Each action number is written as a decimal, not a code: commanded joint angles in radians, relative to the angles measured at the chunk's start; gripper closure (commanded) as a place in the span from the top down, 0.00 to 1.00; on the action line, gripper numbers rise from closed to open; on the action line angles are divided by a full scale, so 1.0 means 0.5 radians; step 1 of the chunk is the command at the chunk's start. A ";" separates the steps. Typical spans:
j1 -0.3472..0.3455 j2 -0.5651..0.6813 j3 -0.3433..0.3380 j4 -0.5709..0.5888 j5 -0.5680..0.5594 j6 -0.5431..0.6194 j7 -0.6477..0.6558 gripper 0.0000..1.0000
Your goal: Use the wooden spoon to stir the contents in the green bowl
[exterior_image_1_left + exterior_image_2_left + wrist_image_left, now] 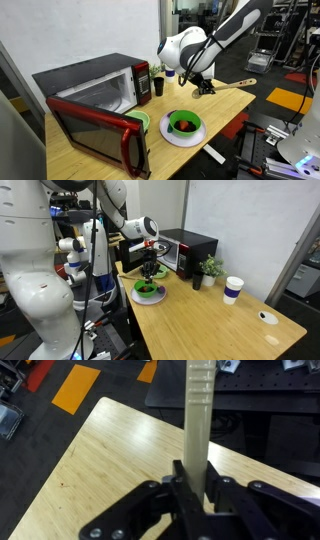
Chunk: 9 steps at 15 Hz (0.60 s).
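The wooden spoon is up in the air. It is not in the bowl. It lies almost flat and sticks out sideways from the pincer. Its far end is the handle, and the head is at the pincer. In the wrist view the spoon runs straight up from the pincer as a long pale stick. The pincer's two black fingers are squeezed tight on it from both sides.

The green bowl is below the pincer and a little to one side. The spoon does not touch it. Inside the bowl are the contents, some small red and dark bits. The bowl sits in the middle of a white plate. The plate is on the wooden bench, near the front edge.

In an exterior view the pincer hangs just above the green bowl.

Next to the plate is a black and red microwave. Its door hangs wide open. A black cup stands beside the microwave. Further along the bench are a small plant and a white cup, well away from the bowl.
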 commanded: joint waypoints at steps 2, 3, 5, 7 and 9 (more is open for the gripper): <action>-0.030 0.002 0.032 0.004 -0.003 -0.005 0.003 0.22; -0.030 0.002 0.032 0.004 -0.003 -0.005 0.003 0.22; -0.030 0.002 0.032 0.004 -0.003 -0.006 0.003 0.06; -0.013 0.030 0.048 0.047 -0.006 -0.071 -0.021 0.06; 0.015 0.061 0.080 0.092 -0.016 -0.139 -0.036 0.06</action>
